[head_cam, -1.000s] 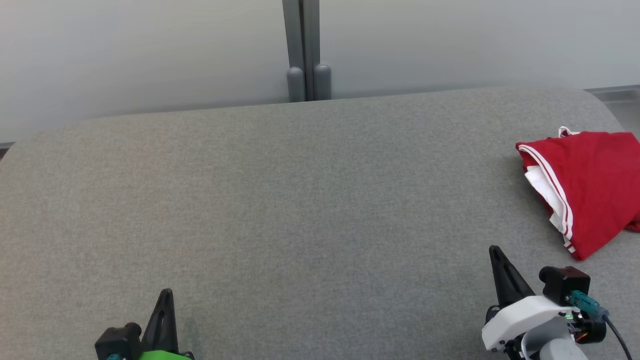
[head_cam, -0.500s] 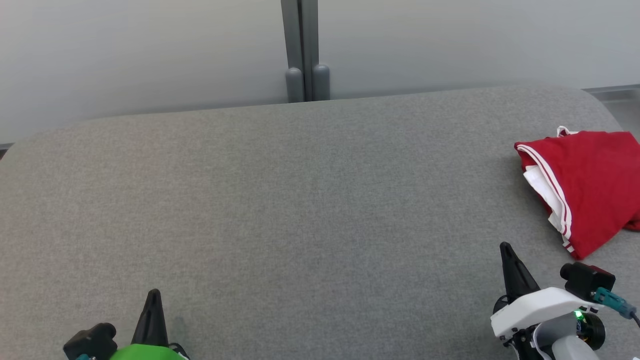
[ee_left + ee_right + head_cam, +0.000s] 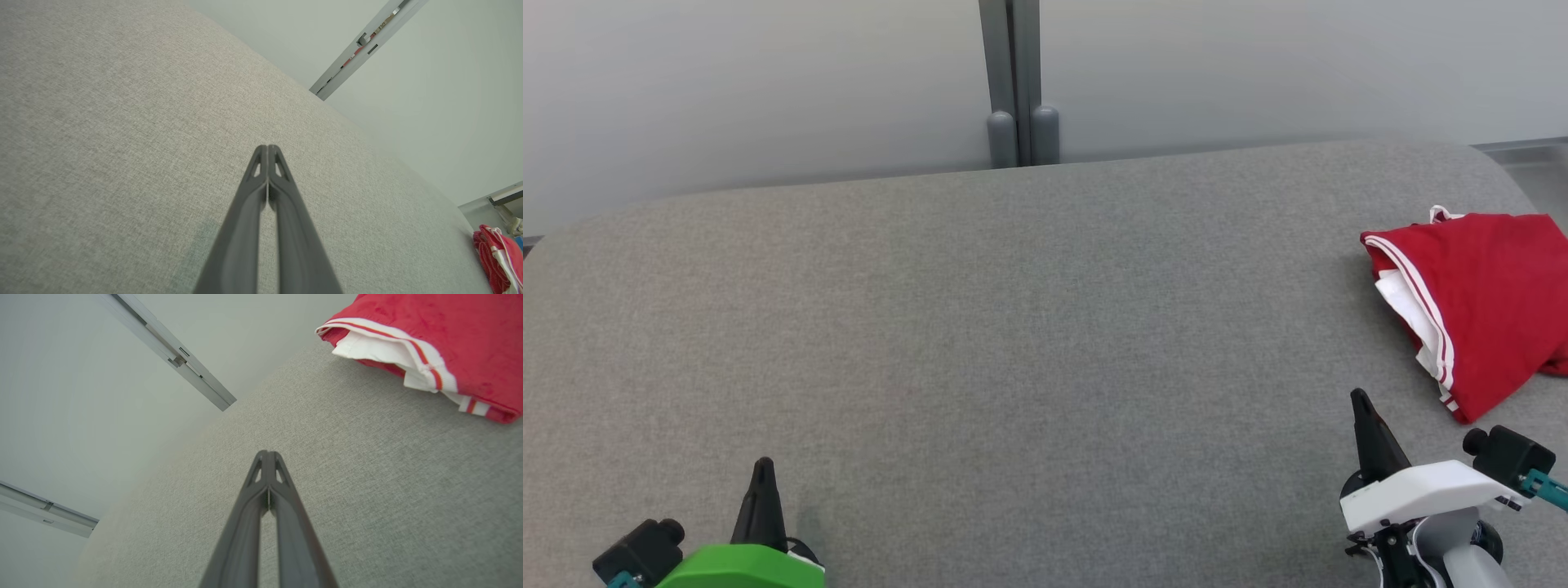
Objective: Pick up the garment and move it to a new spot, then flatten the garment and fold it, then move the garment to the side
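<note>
A folded red garment [image 3: 1494, 302] with white stripes and a white lining lies at the right edge of the grey table [image 3: 1013, 343], partly cut off by the head view's border. It also appears in the right wrist view as the garment [image 3: 441, 339] at upper right, and as a small red patch [image 3: 496, 261] at the lower right of the left wrist view. My right gripper [image 3: 1360, 398] is shut and empty, just below and left of the garment, apart from it. My left gripper [image 3: 762, 465] is shut and empty at the lower left, far from the garment.
A pale wall with a grey vertical post [image 3: 1013, 82] stands behind the table's far edge. The table's rounded right corner [image 3: 1499, 167] lies just beyond the garment. Bare grey cloth spans the table's middle and left.
Both grippers have shifted a little sideways in the head view, the left one further left, the right one further right. The garment lies as before.
</note>
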Controlling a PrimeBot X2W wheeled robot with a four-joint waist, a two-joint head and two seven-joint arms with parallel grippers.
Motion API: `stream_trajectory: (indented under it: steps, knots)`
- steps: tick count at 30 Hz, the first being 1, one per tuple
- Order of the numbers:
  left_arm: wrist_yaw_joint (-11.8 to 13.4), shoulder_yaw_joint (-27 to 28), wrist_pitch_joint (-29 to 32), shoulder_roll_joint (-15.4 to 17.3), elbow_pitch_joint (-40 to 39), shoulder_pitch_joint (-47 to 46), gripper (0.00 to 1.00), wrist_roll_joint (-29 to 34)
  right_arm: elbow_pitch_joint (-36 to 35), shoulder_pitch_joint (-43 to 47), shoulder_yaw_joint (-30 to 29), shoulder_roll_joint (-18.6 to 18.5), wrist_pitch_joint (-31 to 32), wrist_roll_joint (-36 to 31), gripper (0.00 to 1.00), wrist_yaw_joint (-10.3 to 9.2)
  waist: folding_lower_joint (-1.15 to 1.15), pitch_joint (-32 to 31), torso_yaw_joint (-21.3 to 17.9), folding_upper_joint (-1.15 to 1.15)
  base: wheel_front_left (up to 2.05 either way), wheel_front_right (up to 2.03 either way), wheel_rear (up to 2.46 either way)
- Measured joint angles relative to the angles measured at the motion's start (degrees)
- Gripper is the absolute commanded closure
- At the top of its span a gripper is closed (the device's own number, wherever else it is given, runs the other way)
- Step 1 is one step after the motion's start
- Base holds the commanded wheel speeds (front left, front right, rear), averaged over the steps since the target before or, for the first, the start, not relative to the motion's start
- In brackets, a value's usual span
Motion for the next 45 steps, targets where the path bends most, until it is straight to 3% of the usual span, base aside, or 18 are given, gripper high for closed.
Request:
stream_trajectory:
  steps: [45]
  knots:
    - [0.0, 2.36, 7.88, 0.07, -2.7, -3.52, 1.0, -29.69, -4.39, 0.17, -2.11, -0.24, 7.72, 28.67, 1.0, -0.01, 0.0, -0.17, -0.59, 0.0, 0.0, 0.0, 0.0]
